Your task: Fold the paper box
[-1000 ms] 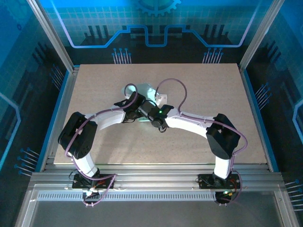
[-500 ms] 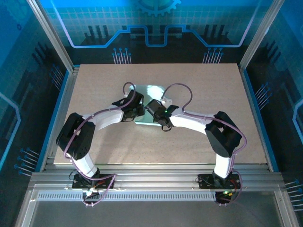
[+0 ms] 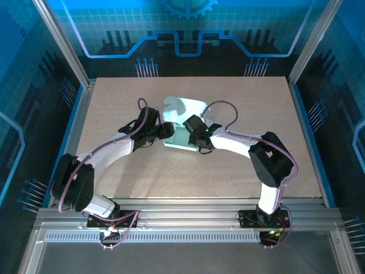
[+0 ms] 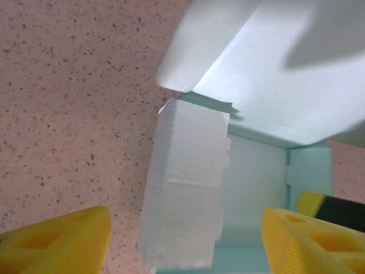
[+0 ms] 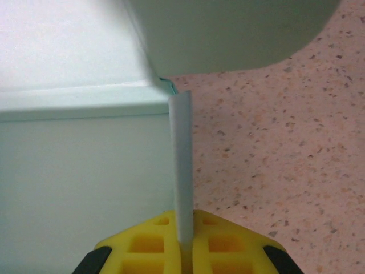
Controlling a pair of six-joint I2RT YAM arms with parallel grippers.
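The paper box (image 3: 181, 121) is pale mint card, partly unfolded, lying mid-table between both arms. My right gripper (image 5: 183, 242) is shut on a thin upright side wall of the paper box (image 5: 85, 165), the card's edge pinched between the yellow fingers (image 5: 228, 240). My left gripper (image 4: 185, 240) stands open, its yellow fingers (image 4: 57, 240) wide apart on either side of a raised side flap of the paper box (image 4: 188, 188). From above, the left gripper (image 3: 165, 131) sits at the box's left edge and the right gripper (image 3: 193, 124) at its right part.
The speckled beige table (image 3: 114, 160) has free room all round the box. Aluminium rails (image 3: 182, 217) run along the near edge. Blue enclosure walls (image 3: 34, 85) stand at the sides and back.
Both grippers and the box are still near the middle of the table. The left arm has drawn back and lifted, and more of the mint card now shows unfolded above the grippers.
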